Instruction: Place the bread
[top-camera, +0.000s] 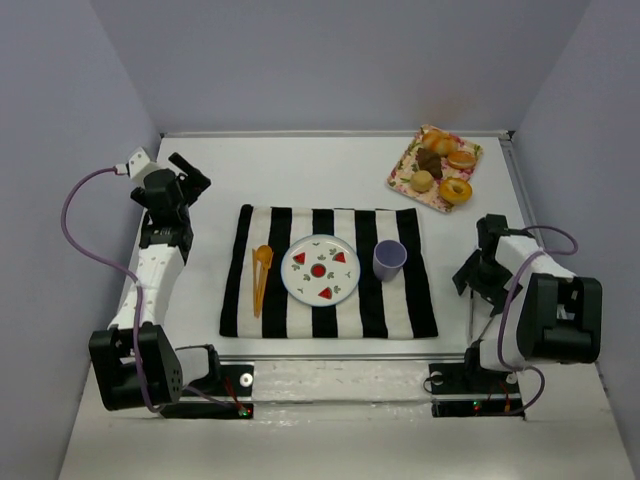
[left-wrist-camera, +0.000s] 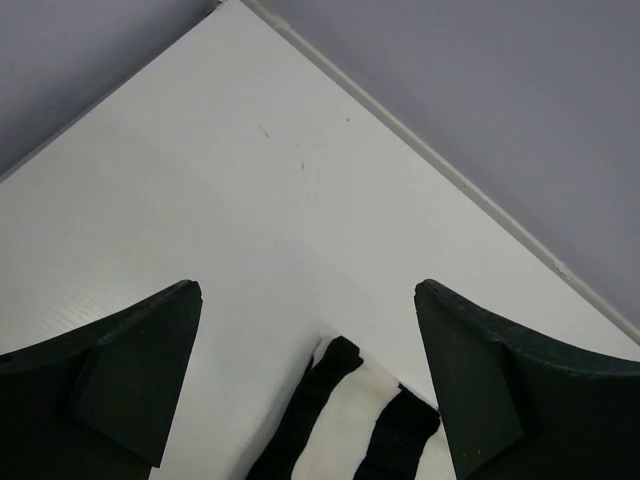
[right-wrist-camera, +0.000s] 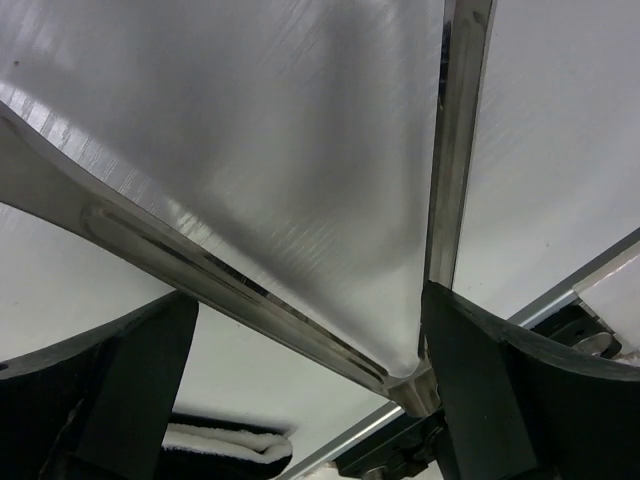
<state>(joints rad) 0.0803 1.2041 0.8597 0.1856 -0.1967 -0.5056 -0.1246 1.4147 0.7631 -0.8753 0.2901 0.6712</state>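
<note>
The bread (top-camera: 455, 190), a golden-orange ring with a dark centre hole, lies at the near right of a flowered tray (top-camera: 402, 172) at the back right of the table. My left gripper (top-camera: 190, 174) is open and empty at the far left, beside the back left corner of the striped cloth (left-wrist-camera: 350, 420); in the left wrist view its jaws (left-wrist-camera: 308, 290) stand wide apart over bare table. My right gripper (top-camera: 472, 278) is open and empty at the right of the cloth, well in front of the tray; in its wrist view (right-wrist-camera: 308, 297) metal tongs lie between the jaws.
The tray also holds a tan bun (top-camera: 422, 181), a dark brown pastry (top-camera: 430, 162) and other baked pieces. On the black-and-white cloth (top-camera: 420, 300) lie an orange utensil (top-camera: 261, 275), a patterned plate (top-camera: 320, 268) and a purple cup (top-camera: 389, 259). Walls close the back and sides.
</note>
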